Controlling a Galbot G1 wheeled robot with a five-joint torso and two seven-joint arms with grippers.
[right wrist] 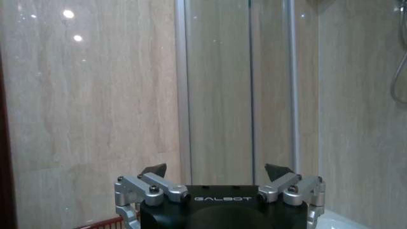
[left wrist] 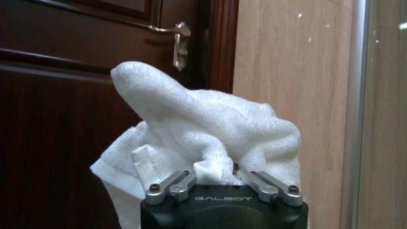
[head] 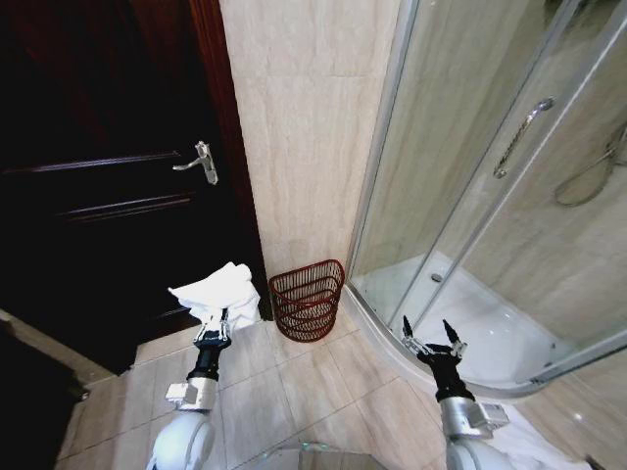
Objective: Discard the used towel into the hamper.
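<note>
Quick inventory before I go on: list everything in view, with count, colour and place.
towel: one, white, bunched in the left end effector, raised off the floor before the door
hamper: one, dark red-brown wire, on the floor against the wall, between door and shower
door: one, dark brown, on the left
door handle: one, silver, on the door's right edge
wall: beige tile, between door and shower
shower: one, glass with silver frame, on the right; white tray at its base
floor: beige tile
left end effector: one, shut on the towel, left of the hamper
right end effector: one, open, empty, before the shower
</note>
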